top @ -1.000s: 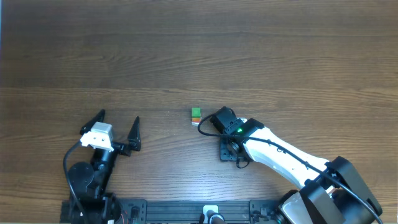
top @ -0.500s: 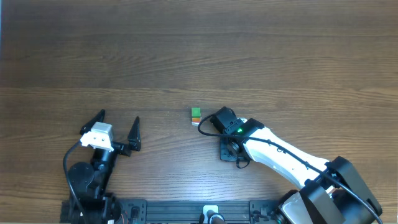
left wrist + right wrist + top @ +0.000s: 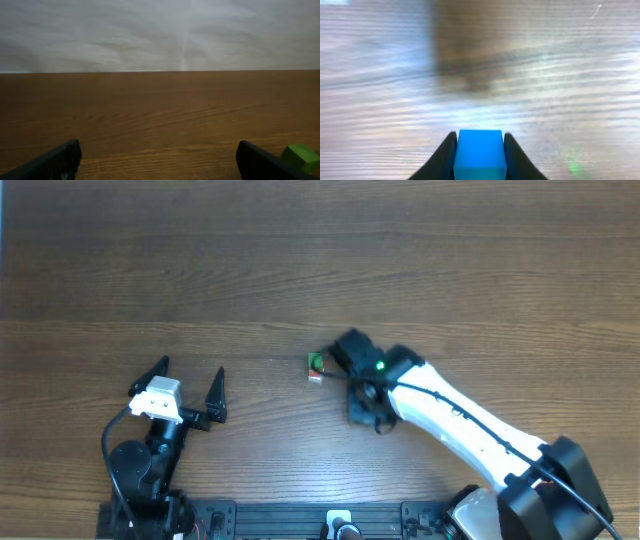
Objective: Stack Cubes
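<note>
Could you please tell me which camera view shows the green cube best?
The top view: the green cube shows whole. The left wrist view catches part of it at the picture's edge. The right wrist view looks at the blue cube held by the right gripper.

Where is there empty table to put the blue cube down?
The far half of the table, beyond the green cube, is bare. So is the strip between the left gripper and that cube. It is crowded beside the green cube, where the right gripper holds the blue cube.
</note>
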`<state>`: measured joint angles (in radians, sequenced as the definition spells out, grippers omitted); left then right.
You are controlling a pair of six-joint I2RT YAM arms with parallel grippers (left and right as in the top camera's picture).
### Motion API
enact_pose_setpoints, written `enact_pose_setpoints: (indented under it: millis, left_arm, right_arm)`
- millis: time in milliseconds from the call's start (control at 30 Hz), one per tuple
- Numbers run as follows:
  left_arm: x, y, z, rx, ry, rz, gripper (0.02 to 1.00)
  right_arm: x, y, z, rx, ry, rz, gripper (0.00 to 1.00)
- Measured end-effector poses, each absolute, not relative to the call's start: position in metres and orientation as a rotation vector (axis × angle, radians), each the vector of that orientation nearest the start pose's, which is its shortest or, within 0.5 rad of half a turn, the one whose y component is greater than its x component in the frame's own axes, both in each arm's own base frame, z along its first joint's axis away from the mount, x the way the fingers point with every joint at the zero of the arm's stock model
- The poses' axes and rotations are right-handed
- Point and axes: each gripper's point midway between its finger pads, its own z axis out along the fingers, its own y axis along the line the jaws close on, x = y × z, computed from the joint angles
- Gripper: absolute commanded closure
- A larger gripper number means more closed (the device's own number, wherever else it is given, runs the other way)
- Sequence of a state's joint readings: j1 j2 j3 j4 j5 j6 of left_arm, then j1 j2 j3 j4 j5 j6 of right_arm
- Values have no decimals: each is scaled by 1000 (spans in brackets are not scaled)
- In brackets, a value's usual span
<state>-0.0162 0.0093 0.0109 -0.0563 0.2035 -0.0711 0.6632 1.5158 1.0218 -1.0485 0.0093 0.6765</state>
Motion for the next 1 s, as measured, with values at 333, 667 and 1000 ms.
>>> enact_pose_setpoints:
  millis: [333, 667, 1000]
  left_arm:
    - [242, -39, 163, 112, 1626, -232, 18]
    - [242, -39, 163, 112, 1626, -232, 18]
    - [242, -39, 163, 112, 1626, -232, 18]
  right_arm:
    - [271, 202, 191, 13, 2941, 122, 901]
    - [293, 240, 157, -35, 3032, 22, 910]
    - [292, 244, 133, -10, 3087, -32, 934]
